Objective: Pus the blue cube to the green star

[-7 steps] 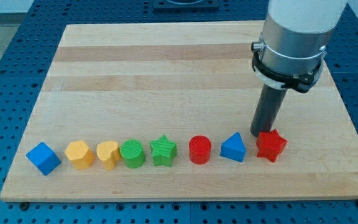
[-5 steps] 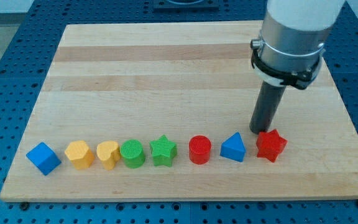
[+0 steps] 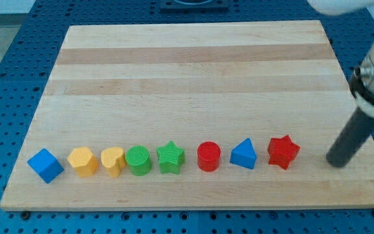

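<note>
The blue cube (image 3: 45,165) sits at the left end of a row of blocks near the view's bottom edge of the wooden board (image 3: 193,71). The green star (image 3: 171,157) stands in the middle of that row, with several blocks between it and the cube. My tip (image 3: 336,163) is at the view's right, on the board to the right of the red star (image 3: 283,152), far from the blue cube.
Between cube and star lie a yellow hexagon-like block (image 3: 83,160), a yellow heart (image 3: 113,161) and a green cylinder (image 3: 138,160). Right of the star stand a red cylinder (image 3: 208,156) and a blue triangle (image 3: 243,155). The board's right edge is close to my tip.
My tip has moved from just above the red star to the right, near the board's right edge. No block has moved.
</note>
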Robot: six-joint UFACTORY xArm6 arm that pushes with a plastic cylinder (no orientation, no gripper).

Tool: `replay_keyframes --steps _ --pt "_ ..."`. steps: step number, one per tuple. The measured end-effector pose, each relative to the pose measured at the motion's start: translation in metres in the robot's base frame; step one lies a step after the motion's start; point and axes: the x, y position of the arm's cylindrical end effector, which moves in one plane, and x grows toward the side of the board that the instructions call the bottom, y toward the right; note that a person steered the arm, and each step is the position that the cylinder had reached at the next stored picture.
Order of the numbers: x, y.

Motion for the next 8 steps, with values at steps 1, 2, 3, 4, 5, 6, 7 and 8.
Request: replay_keyframes --steps 1,2,3,4,5,6,7,8 --pt "0.023 -0.028" --pt "0.004 -0.066" --pt "-0.036 -0.081" --pt "-0.068 -0.116" --pt "-0.096 -0.158" --pt "-0.124 -0.179" --pt "-0.151 -0.18" --pt "-0.152 -0.153"
